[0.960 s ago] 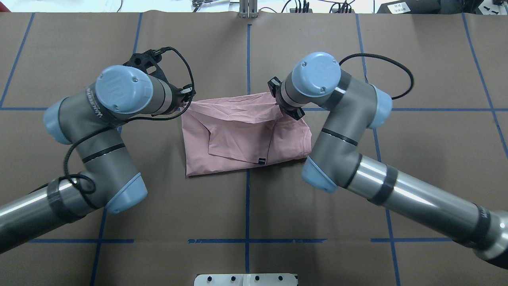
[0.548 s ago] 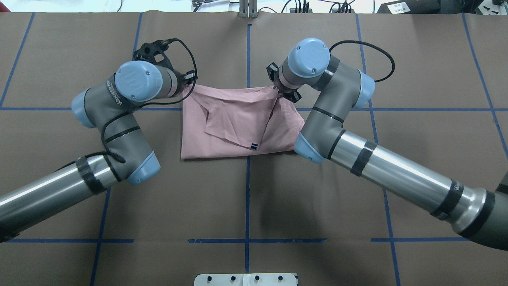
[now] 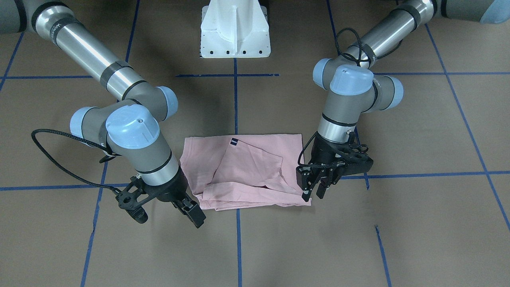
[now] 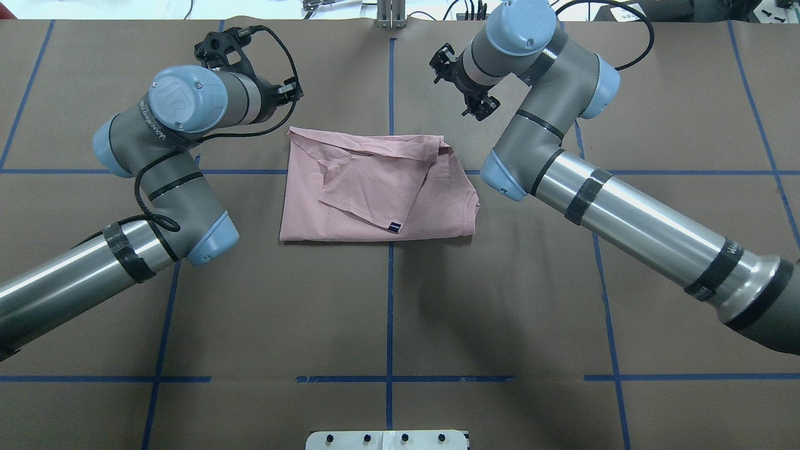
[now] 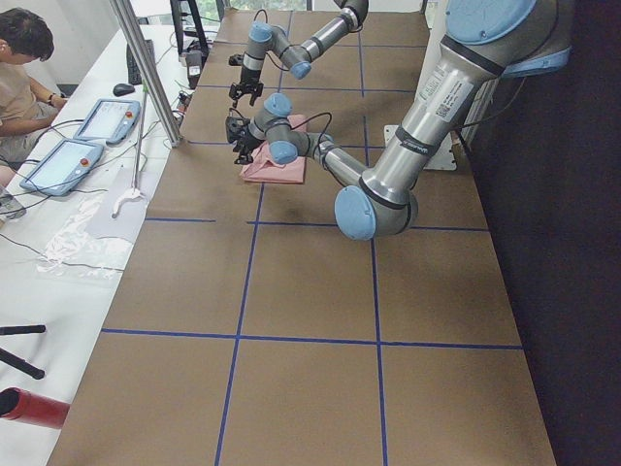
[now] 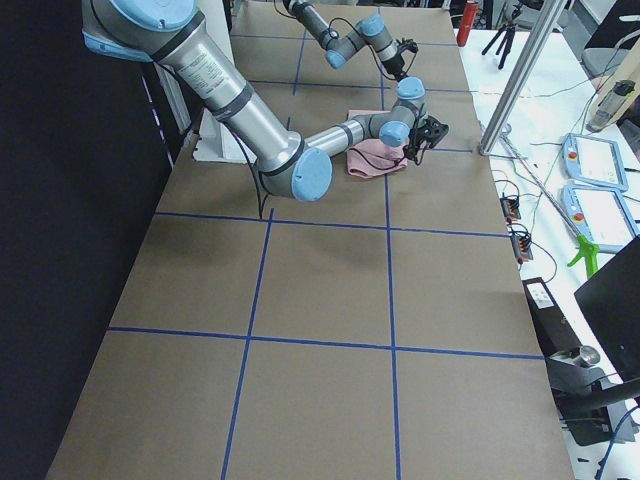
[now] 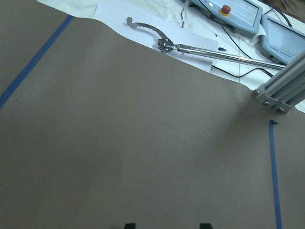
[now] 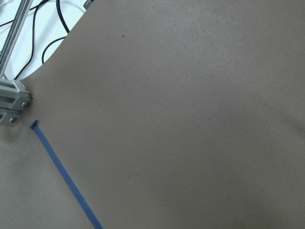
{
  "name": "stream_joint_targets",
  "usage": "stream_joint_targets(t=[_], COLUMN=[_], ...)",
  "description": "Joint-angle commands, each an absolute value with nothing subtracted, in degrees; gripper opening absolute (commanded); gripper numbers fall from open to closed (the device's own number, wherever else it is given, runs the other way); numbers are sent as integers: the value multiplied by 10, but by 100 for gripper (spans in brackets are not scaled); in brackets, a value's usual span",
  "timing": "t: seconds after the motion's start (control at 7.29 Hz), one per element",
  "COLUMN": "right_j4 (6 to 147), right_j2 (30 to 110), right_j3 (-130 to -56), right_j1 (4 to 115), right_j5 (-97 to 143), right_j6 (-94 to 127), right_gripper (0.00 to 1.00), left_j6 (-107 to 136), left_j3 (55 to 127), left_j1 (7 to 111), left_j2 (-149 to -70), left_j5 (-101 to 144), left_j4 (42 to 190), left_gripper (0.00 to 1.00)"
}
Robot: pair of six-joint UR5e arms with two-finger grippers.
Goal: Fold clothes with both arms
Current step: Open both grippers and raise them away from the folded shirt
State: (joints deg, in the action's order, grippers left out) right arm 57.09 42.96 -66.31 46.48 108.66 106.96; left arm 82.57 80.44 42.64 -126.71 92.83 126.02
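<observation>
Counter [image 4: 500,300]: brown paper cover, gridded with blue tape [image 4: 389,325]. White bench [image 5: 29,291] alongside carries two pendants [image 5: 107,118]. Aluminium post [image 5: 146,68] at counter edge. Black backdrop [image 5: 582,291] opposite.

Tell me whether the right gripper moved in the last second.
Yes. In the overhead view the right gripper went from the crosswise blue tape line to well beyond it, away from the robot, off the T-shirt.

Silver-grey arms [image 4: 625,212], lt-blue caps [image 4: 187,97], blk cables [image 4: 289,53]
</observation>
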Motion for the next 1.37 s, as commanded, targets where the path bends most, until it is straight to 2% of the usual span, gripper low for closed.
stream_joint_targets(t=[0.0,0.14,0.27,0.41,0.96,1.1,1.23], right_j4=[585,625,661,668,672,708,772], right_j2=[498,522,572,610,791,824,838], right_j3=[-761,-813,-886,-922,-938,-939,-940], right_j1=[462,463,464,492,695,747,789], right_j5=[1104,1113,1126,1151,1303,1321,1325], right_j6=[1070,1067,1054,972,536,401,272], right_gripper=[100,100,100,100,100,100,100], left_j6=[812,762,693,616,286,203,121], left_j3=[837,872,941,971,967,966,968], left_j1=[425,429,431,459,665,722,775], left_j2=[-1266,-1247,-1193,-1160,-1041,-1015,-1009], left_j5=[967,1014,1033,1059,1214,1235,1237], left_j4=[1210,1203,1188,1182,1181,1159,1106], left_gripper=[0,0,0,0,0,7,23])
